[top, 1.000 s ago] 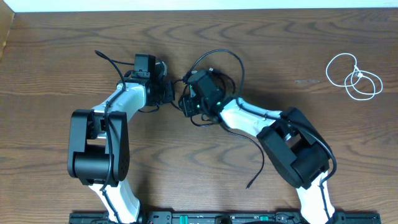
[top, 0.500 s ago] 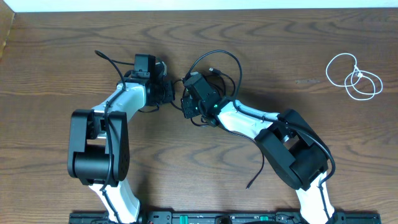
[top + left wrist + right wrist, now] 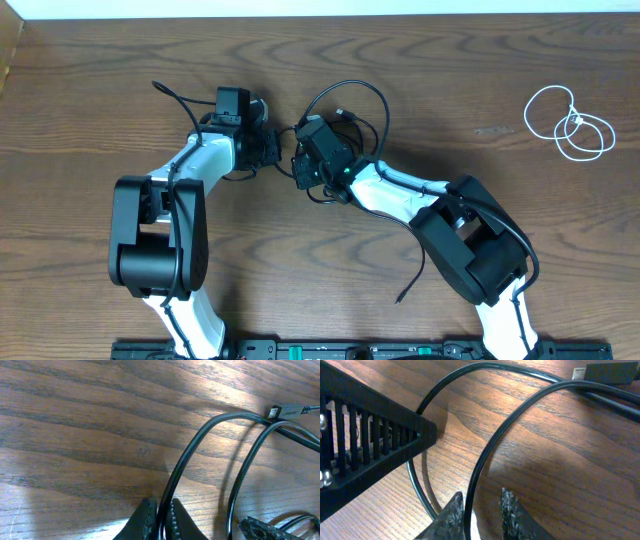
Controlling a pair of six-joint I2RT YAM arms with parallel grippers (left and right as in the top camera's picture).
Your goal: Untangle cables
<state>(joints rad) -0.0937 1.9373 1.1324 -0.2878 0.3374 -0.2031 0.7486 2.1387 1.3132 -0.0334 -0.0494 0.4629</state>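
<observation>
We see the two arms meeting near the middle of the wooden table (image 3: pixel 90 60), a little toward its far edge, with their tips close to each other. The left gripper (image 3: pixel 160 512) is closed on the black cable (image 3: pixel 192 440): in the left wrist view the cord goes down between the two fingertips and no free space shows beside it. From this grip the cord rises over the wood in a bend and runs to the right, where it meets a second black strand near a small plug (image 3: pixel 287 410) with pale print on it. The right gripper (image 3: pixel 481 510) has its jaws only narrowly apart. In the right wrist view one strand of the black cable passes between its fingertips, close to the finger on the left of the picture. A gap shows between the strand and the other finger, so we do not see a firm grip here. A dark ribbed wedge (image 3: pixel 375 435) fills the left part of that view, and we cannot tell for sure what it is. From above, the black cable makes loose loops around and behind the right gripper. The white cable (image 3: pixel 574 121) lies well apart from both arms, near the right edge of the table, in a few small loops.
</observation>
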